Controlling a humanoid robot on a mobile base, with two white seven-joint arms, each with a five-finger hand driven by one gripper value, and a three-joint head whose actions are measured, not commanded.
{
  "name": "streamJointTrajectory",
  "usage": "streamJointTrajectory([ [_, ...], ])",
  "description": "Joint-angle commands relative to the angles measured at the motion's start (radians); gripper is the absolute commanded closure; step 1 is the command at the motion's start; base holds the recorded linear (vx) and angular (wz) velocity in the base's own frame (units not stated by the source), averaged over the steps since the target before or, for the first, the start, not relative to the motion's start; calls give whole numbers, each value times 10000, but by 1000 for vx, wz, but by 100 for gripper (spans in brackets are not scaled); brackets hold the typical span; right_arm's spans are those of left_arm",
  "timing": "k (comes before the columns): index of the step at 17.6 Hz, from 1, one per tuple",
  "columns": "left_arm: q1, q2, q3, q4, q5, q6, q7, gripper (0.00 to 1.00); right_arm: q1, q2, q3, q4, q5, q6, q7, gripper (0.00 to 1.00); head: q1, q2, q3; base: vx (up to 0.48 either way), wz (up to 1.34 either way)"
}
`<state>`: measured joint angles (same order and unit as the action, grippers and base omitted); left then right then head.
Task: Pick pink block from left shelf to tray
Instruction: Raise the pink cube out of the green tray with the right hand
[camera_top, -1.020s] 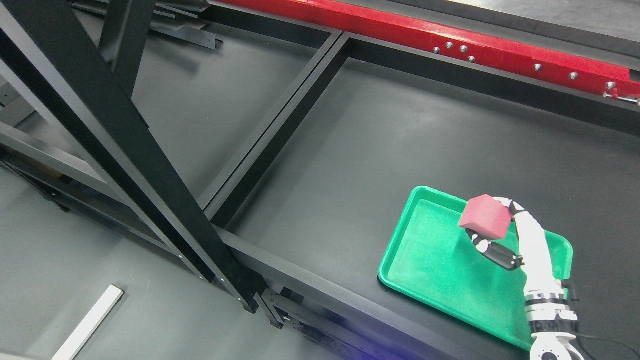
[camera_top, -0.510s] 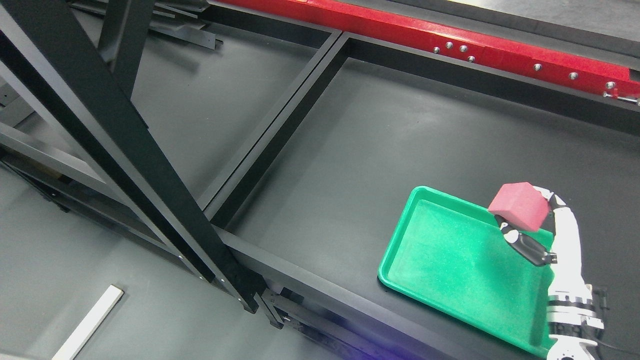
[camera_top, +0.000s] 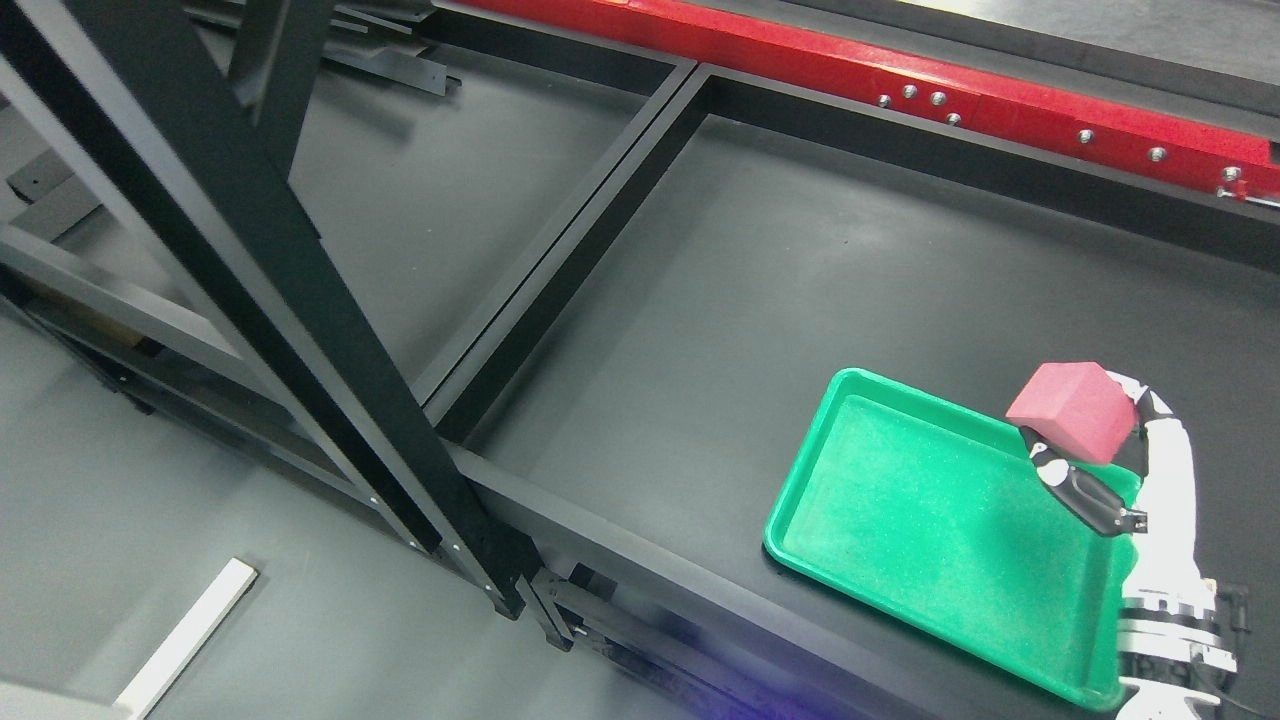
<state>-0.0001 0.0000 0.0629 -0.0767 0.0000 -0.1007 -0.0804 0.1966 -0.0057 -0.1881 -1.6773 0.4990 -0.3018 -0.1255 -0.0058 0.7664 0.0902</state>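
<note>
Movement since a second ago is small but plain: the right hand (camera_top: 1100, 450), fingers pinched around the pink block (camera_top: 1072, 412), has carried it from above the middle of the green tray (camera_top: 900, 510) toward the tray's far right corner, and the whole view has slid slightly, so the camera moved too. Tray and block sit over a matte black shelf deck (camera_top: 800, 270) framed by black beams, a red rail (camera_top: 900, 80) behind and grey floor lower left. One block, one tray, one hand visible, plus one white strip (camera_top: 185, 635) on the floor.
</note>
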Motion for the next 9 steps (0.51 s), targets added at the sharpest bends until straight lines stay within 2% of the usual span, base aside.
streamJointTrajectory([
  [1, 93, 175, 0, 0, -15, -5, 7, 0, 28, -117, -221, -223, -51, -19, -3, 97, 0, 0, 0, -42, 92],
  [9, 93, 175, 0, 0, -15, -5, 7, 0, 43, -117, -190, -223, -36, -4, -3, 97, 0, 0, 0, -75, 277],
])
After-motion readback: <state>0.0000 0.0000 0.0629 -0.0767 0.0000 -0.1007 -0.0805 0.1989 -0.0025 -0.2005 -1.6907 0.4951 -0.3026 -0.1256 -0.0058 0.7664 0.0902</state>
